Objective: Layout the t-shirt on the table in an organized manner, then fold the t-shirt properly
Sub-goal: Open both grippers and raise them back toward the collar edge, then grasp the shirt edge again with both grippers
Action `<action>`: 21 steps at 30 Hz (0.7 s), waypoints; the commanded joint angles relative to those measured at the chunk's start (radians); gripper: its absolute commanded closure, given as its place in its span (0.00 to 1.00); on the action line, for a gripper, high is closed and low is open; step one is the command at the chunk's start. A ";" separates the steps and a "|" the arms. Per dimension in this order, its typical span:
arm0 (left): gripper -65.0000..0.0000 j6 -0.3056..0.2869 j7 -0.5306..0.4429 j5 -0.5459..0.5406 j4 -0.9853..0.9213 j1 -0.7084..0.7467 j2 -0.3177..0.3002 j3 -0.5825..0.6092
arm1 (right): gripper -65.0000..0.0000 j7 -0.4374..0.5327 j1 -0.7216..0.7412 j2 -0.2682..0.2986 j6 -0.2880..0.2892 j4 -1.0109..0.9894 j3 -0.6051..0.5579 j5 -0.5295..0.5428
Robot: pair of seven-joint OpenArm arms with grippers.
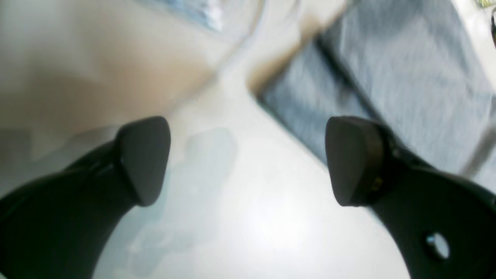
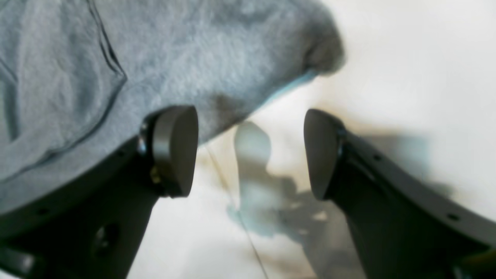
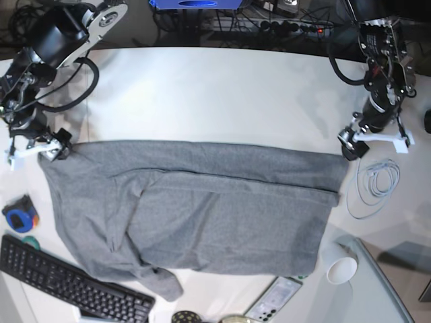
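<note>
The heather-grey t-shirt (image 3: 195, 208) lies spread wide across the white table (image 3: 215, 94), with folds along its upper edge and a bunched corner at the lower left. My left gripper (image 3: 347, 151) hovers at the shirt's right upper corner. In the left wrist view this gripper (image 1: 248, 162) is open over bare table (image 1: 252, 221), the folded t-shirt (image 1: 391, 77) just beyond its right finger. My right gripper (image 3: 58, 151) is at the shirt's left upper corner. In its own view it (image 2: 248, 153) is open and empty, the t-shirt (image 2: 155, 54) beside its left finger.
A black keyboard (image 3: 67, 286) lies at the front left, with a blue round object (image 3: 19, 217) above it. A white cable (image 3: 374, 182), a paper cup (image 3: 341, 268), a phone (image 3: 273, 298) and a clear sheet (image 3: 387, 282) sit at the front right.
</note>
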 commanded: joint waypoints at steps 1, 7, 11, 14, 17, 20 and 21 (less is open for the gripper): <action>0.08 -0.008 -0.023 -0.011 0.017 -0.005 -0.021 -0.007 | 0.38 0.019 0.023 0.011 0.008 -0.006 0.022 0.014; 0.08 -0.008 -0.023 -0.014 0.014 0.010 -0.007 0.004 | 0.38 0.120 0.083 0.034 0.008 -0.154 0.091 0.014; 0.08 -0.008 -0.023 -0.014 0.014 0.010 0.011 0.002 | 0.38 0.183 0.118 0.068 0.008 -0.253 0.099 0.014; 0.07 -0.008 -0.023 -0.014 0.013 0.009 0.021 0.005 | 0.38 0.214 0.140 0.097 0.007 -0.322 0.100 0.014; 0.07 -0.008 -0.023 -0.014 0.013 0.004 0.031 0.001 | 0.39 0.263 0.149 0.114 0.002 -0.377 0.100 0.014; 0.07 -0.008 -0.023 -0.014 0.013 -0.003 0.033 0.004 | 0.39 0.269 0.151 0.119 0.002 -0.406 0.100 0.014; 0.07 -0.008 -0.023 -0.014 0.013 -0.011 0.033 0.004 | 0.40 0.269 0.151 0.119 0.002 -0.411 0.100 0.014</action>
